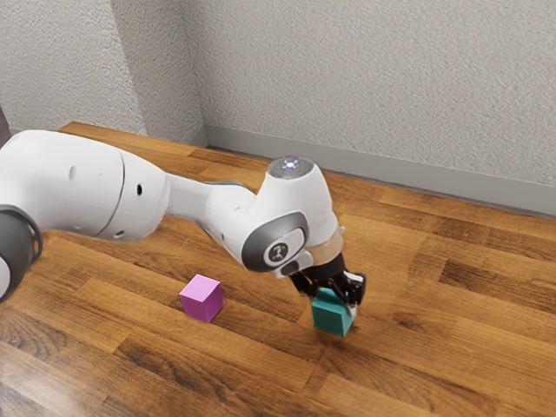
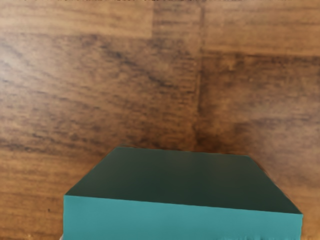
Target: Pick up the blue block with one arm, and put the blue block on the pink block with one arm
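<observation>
**The black two-finger gripper (image 1: 335, 294) is down around the teal-blue cube (image 1: 334, 318)!**
Clamped or open? Cannot tell. The cube is sitting low by the wooden tabletop (image 1: 434, 347), lift and stacking not yet done; the exterior view is showing the small pink cube (image 1: 201, 298) well apart, the wrist view the teal top just under the hand.
</observation>
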`<state>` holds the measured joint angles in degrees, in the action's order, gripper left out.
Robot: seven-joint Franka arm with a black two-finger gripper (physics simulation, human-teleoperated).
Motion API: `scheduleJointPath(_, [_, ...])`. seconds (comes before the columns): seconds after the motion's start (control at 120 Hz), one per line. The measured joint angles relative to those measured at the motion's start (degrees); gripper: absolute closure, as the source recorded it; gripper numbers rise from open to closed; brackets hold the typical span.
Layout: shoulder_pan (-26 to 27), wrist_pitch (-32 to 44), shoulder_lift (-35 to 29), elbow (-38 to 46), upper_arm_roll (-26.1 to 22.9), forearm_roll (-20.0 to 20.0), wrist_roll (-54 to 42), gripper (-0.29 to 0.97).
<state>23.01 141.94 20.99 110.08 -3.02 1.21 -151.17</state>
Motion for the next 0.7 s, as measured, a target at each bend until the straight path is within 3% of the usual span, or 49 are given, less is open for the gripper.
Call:
scheduleJointPath(0.183, [0.0, -0.5, -5.9, 5.4, 0.3, -0.2, -0.6, 0.42])
scheduleJointPath(0.467, [0.0, -2.2, -16.4, 14.4, 5.1, -1.0, -1.6, 0.41])
scheduleJointPath(0.6, [-0.4, -2.4, -20.6, 19.4, 8.1, -2.8, -2.0, 0.41])
scheduleJointPath(0.7, [-0.2, -2.3, -23.2, 22.2, 11.0, -6.6, -2.3, 0.41])
